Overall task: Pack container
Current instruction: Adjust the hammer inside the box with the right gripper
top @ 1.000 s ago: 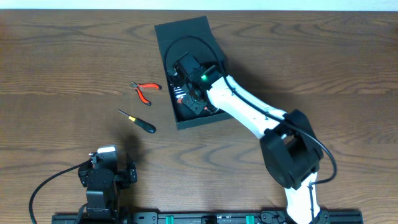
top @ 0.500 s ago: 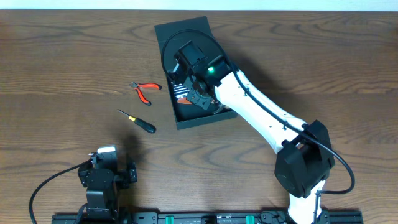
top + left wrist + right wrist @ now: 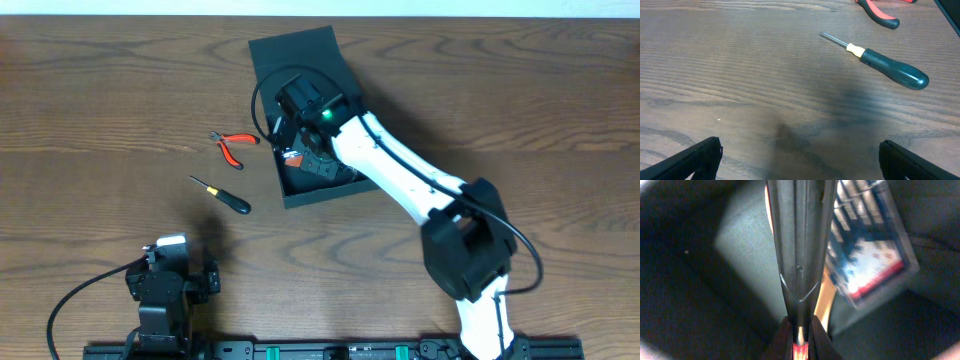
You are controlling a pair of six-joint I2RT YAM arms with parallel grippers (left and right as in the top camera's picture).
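Observation:
The dark teal-black container lies open at the upper middle of the table, its flap lid laid back. My right gripper reaches down into it. In the right wrist view its fingers are shut on a long dark tool with a metal and red part at the held end. A blue striped packet lies on the container floor beside the tool. My left gripper is open and empty, low over the table at the front left.
A green-handled screwdriver lies left of the container and also shows in the left wrist view. Red-handled pliers lie just behind it, close to the container's left wall. A tan strip shows under the tool.
My right arm drew its elbow back in and the wrist shifted slightly inside the container, still holding the dark tool. The left arm, screwdriver and pliers have not moved.

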